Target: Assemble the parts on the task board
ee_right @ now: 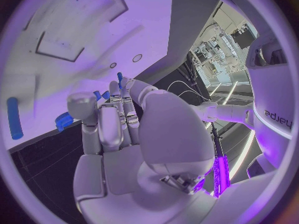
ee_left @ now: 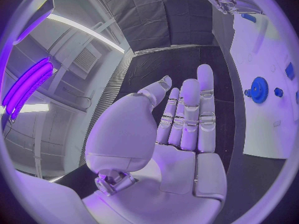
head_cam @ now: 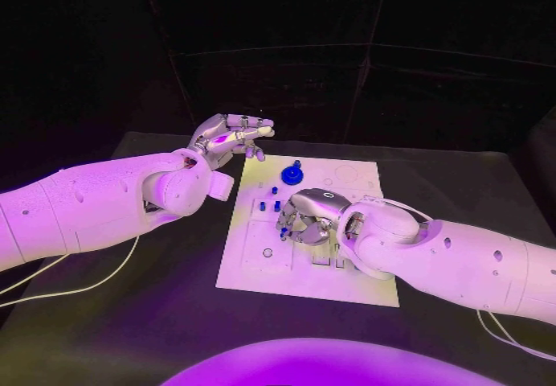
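Note:
The white task board (head_cam: 269, 265) lies in the middle of the black table. A blue gear (head_cam: 292, 173) sits near its far edge, and small blue pegs (head_cam: 275, 205) stand just nearer. My right hand (head_cam: 307, 219) is low over the board's middle with its fingers curled down. In the right wrist view a small blue peg (ee_right: 119, 77) stands at my fingertips (ee_right: 127, 87) and other blue pieces stand on the board beyond the fingers; whether the peg is held I cannot tell. My left hand (head_cam: 232, 135) is raised off the board's far left corner, its fingers (ee_left: 190, 109) straight and holding nothing.
A blue cylinder (ee_right: 14, 118) and a small toothed blue piece (ee_right: 64, 120) lie on the board near my right hand. The left wrist view shows the blue gear (ee_left: 258, 89) with a small blue part (ee_left: 278, 92) beside it. White cables trail over the table at left (head_cam: 81, 285).

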